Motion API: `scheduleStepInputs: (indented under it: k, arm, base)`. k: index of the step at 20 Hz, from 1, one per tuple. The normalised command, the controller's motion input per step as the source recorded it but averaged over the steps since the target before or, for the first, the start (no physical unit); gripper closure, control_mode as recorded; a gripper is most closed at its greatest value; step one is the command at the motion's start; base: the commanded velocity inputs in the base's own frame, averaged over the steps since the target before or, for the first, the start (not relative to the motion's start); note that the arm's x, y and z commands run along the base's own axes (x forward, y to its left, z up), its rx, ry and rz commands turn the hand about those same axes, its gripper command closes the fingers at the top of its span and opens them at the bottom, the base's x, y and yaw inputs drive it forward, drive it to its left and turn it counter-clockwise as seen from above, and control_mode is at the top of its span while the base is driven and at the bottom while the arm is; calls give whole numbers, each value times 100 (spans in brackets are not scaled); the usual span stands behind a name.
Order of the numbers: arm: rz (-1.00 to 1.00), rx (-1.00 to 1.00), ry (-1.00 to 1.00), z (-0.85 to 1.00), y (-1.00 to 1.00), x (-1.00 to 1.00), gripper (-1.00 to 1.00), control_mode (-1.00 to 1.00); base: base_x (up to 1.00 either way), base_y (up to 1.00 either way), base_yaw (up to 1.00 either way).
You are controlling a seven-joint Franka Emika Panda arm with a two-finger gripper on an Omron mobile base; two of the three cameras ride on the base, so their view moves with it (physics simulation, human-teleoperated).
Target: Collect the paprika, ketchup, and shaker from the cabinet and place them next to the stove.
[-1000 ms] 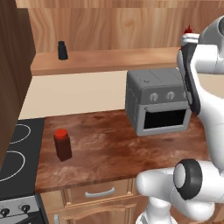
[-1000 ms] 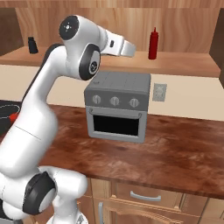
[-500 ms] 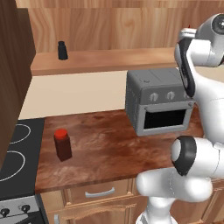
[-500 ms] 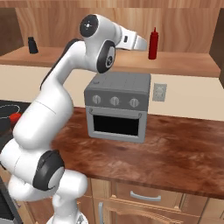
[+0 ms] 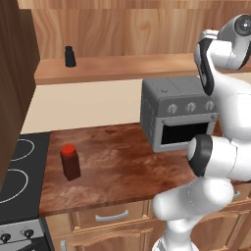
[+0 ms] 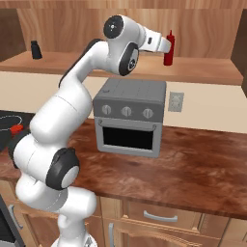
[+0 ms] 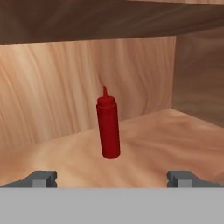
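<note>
The pincer (image 7: 112,178) is spread wide with nothing between its 2 tips, raised to shelf height in the cabinet (image 6: 202,72) and aimed at the ketchup (image 7: 108,127). In the hand view the slim red bottle stands upright on the plank, centred between the tips but apart from them, with the panelled back behind it and a side wall to the right. From the right base view the ketchup (image 6: 168,48) stands on the shelf just beyond the end of the hand, above the grey toaster oven (image 6: 129,116). The shaker (image 5: 70,56) stands upright at the far left end of the same plank, well apart from the ketchup. The paprika (image 5: 70,162) stands upright on the brown tabletop (image 5: 122,171), just beside the stove (image 5: 17,176) and near its right edge. The toaster oven sits on the tabletop to the right of the paprika, well apart from it.
</note>
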Motion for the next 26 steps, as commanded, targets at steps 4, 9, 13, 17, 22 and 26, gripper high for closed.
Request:
scheduleStepInputs:
  k: [4, 9, 13, 17, 22, 26]
  arm:
    - [0, 0, -1, -1, -25, 41, -100, -100]
    - [0, 0, -3, -8, -18, 37, -100, -100]
    - [0, 0, -9, -18, -1, 26, -100, -100]
    - [0, -1, -9, -10, 0, 24, -100, -100]
    - [0, -2, -9, -1, -9, 26, -100, -100]
    - [0, -10, -1, -1, -8, 22, -100, -100]
  base:
    - [0, 0, 0]
    - [0, 0, 0]
    - [0, 0, 0]
    - [0, 0, 0]
    - [0, 0, 0]
    - [0, 0, 0]
